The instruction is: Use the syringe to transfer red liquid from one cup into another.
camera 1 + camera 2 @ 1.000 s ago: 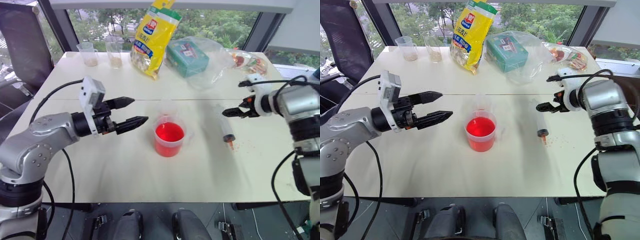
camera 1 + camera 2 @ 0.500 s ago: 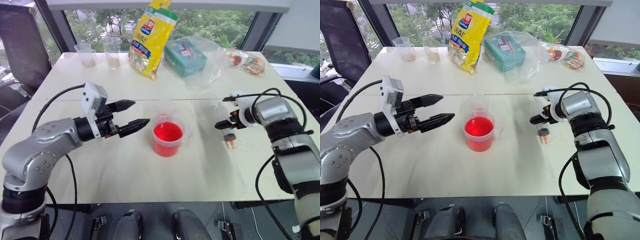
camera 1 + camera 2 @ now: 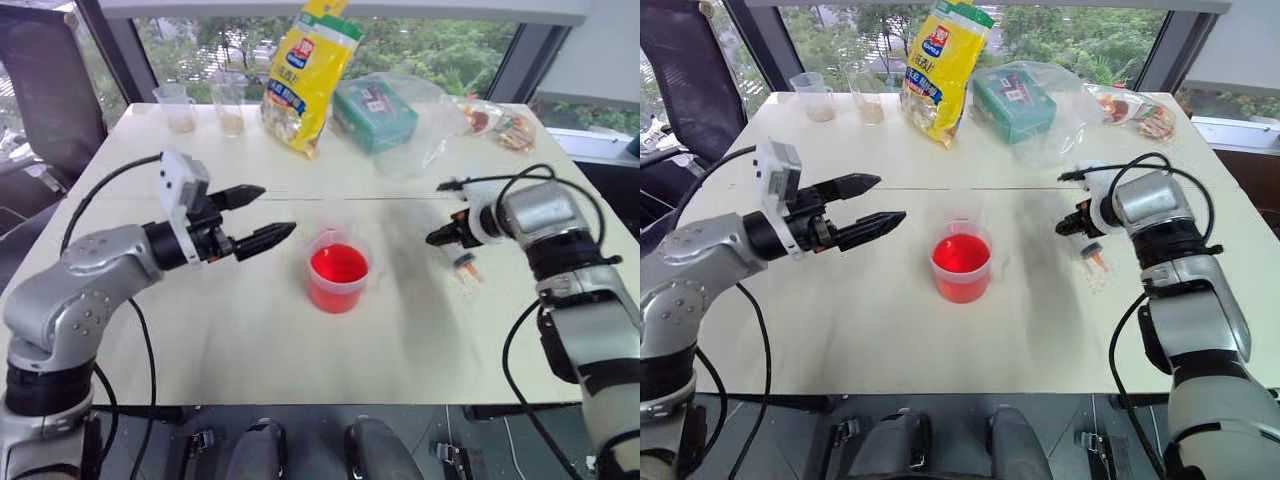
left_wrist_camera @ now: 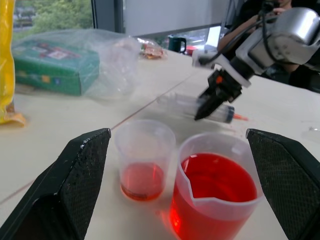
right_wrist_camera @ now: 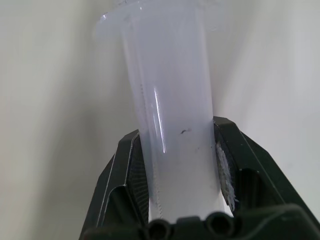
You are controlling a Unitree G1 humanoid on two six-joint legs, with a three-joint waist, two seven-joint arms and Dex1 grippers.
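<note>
Spanning the whole scene, the white counter (image 3: 250, 330) carried everything we saw. Our left hand (image 3: 262, 216) hovered at nine o'clock of the red-looking cup (image 3: 338, 278), its black fingers spread wide and grasping nothing. That wide cup sat mid-counter, filled with red liquid (image 4: 215, 181). Touching it at roughly twelve o'clock stood the narrow clear cup (image 4: 145, 159), a little red at its bottom. At three o'clock of both cups, our right hand (image 4: 204, 106) was clenched around the syringe (image 5: 172, 120) barrel.

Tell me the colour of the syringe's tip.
Red-orange; the syringe tip shows best in the left wrist view.
</note>
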